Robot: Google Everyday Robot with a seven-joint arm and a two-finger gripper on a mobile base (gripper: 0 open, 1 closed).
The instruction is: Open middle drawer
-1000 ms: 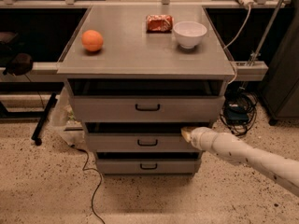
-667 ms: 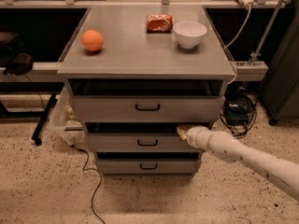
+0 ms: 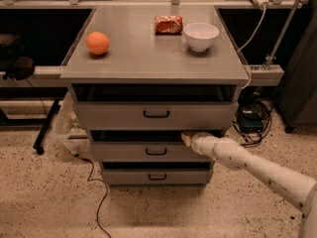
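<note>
The grey cabinet has three drawers, each with a small black bar handle. The middle drawer (image 3: 133, 151) is pulled out a little, with a dark gap above its front. Its handle (image 3: 156, 151) sits at the front's centre. My gripper (image 3: 187, 139) comes in from the lower right on a white arm (image 3: 252, 163). Its tip sits at the top edge of the middle drawer's front, right of the handle, at the gap. The top drawer (image 3: 156, 114) stands further out. The bottom drawer (image 3: 157, 176) is below.
On the cabinet top (image 3: 143, 53) sit an orange (image 3: 97, 42), a red packet (image 3: 168, 24) and a white bowl (image 3: 201, 35). Cables lie on the speckled floor at the left (image 3: 96, 202) and right (image 3: 252, 120). A white plastic bag (image 3: 64, 123) sits left of the cabinet.
My gripper has moved left along the top edge of the middle drawer's front, toward the handle. The drawers have not visibly moved.
</note>
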